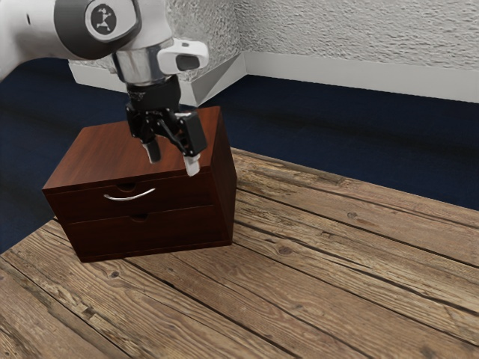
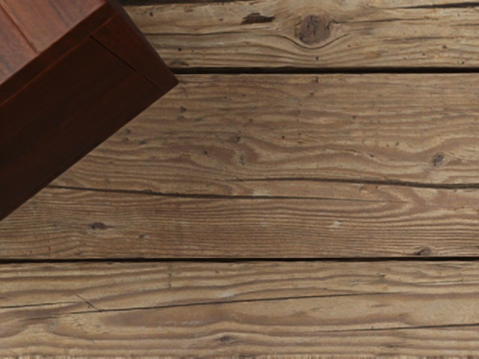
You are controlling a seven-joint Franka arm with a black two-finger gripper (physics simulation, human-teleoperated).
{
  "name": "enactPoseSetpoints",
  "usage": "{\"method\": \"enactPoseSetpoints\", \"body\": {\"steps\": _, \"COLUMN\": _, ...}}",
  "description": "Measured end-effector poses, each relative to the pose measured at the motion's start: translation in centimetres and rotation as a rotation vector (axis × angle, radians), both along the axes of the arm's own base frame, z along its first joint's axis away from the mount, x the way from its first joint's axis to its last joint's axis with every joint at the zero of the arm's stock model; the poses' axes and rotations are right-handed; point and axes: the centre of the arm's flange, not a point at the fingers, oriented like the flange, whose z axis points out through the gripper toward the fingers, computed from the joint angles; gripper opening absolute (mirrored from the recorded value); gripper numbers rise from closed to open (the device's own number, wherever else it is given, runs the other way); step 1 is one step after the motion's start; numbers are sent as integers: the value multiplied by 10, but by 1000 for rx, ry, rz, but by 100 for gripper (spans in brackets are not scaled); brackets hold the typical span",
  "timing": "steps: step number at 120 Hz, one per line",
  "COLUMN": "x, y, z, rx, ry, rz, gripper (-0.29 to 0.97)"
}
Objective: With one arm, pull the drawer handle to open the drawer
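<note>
Exterior view, from its left: our arm (image 1: 97, 26) comes in at the upper left corner and bends down over a dark red-brown cabinet (image 1: 97, 153). The cabinet stands on the left part of the plank worktop (image 1: 359, 254) and has two drawers, one over the other. The top drawer (image 1: 82, 203) carries a thin, curved silver handle (image 1: 129, 196) about the middle of its front. That front sits flush with the cabinet's face, so the drawer is shut. The lower drawer (image 1: 150, 228) sits flush too.

Just right of the handle and above it, our fingers (image 1: 191, 161) hang over the front right part of the cabinet's top. They point down, spread wide, with nothing between them and apart from the handle. We cannot tell whether the tips touch the top.

Further right the planks run toward a dark blue floor (image 1: 359, 127) and a white wall (image 1: 359, 30).

Wrist view: one corner of the cabinet shows, with the worktop's planks beside it.
</note>
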Motion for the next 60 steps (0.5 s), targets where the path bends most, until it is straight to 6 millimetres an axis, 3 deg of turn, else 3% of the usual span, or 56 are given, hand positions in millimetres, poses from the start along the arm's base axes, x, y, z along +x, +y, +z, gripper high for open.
{"method": "enactPoseSetpoints", "body": {"steps": 31, "x": -59, "y": 11, "z": -36, "rx": -15, "ry": 0, "rz": -78, "gripper": 68}}
{"method": "enactPoseSetpoints", "body": {"steps": 43, "x": -73, "y": 24, "z": -50, "rx": -22, "ry": -18, "rz": -139, "gripper": 68}}
{"method": "enactPoseSetpoints", "body": {"steps": 60, "x": -81, "y": 40, "z": -54, "rx": -24, "ry": -61, "rz": -253, "gripper": 68}}
